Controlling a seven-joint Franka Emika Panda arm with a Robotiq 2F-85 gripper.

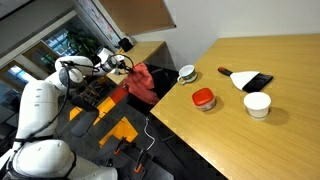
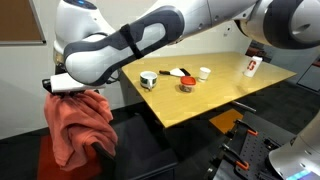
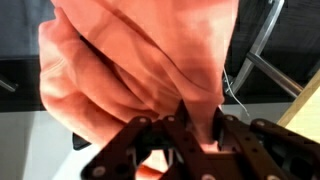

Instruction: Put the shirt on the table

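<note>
Robot fingers [image 3: 186, 128] pinch a fold of the salmon shirt [image 2: 80, 125], which hangs bunched below them, off to one side of the counter [image 2: 220, 95]. Lifting high before swinging across should keep the trailing cloth from snagging the counter's edge.

On one table [image 1: 250, 140]: one red-lidded jar [image 1: 203, 98]; one white cup [image 1: 258, 105] at its three o'clock; one mug [image 1: 187, 73] at eleven; one black tool [image 1: 250, 80] at two. One red-and-white can [image 2: 251, 66]. One shirt [image 1: 140, 82], off the table at nine o'clock.
</note>
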